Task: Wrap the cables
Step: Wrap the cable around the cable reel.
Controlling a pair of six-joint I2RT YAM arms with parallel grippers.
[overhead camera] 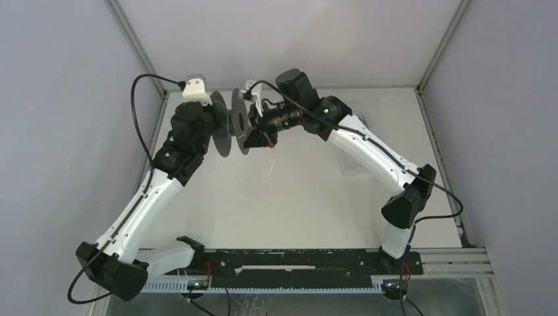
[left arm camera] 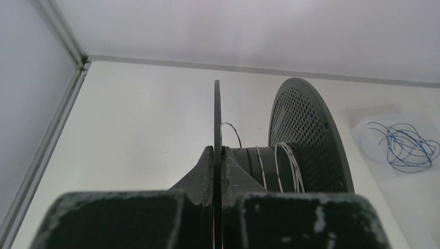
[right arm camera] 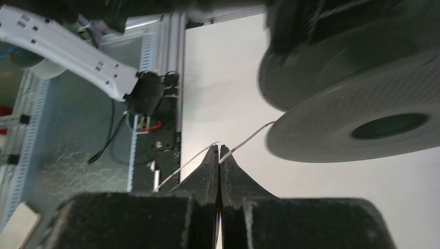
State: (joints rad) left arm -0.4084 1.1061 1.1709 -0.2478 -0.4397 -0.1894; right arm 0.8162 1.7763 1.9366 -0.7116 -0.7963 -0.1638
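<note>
Above the white table, the cable is a hair-thin, whitish, limp cord with a few turns round the matte black spool, whose round flanges are perforated. The left pincer clamps one flange's thin edge, and the right pincer is closed tight on the cable.

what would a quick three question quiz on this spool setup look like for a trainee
1. True or false: the left gripper is clamped on a flange of the black spool.
2. What does the right gripper pinch? A the white cable; B the blue wire; C nothing.
3. Fill in: a few turns of cable sit wound on the spool's ____.

Key: 1 true; 2 A; 3 hub.
</note>
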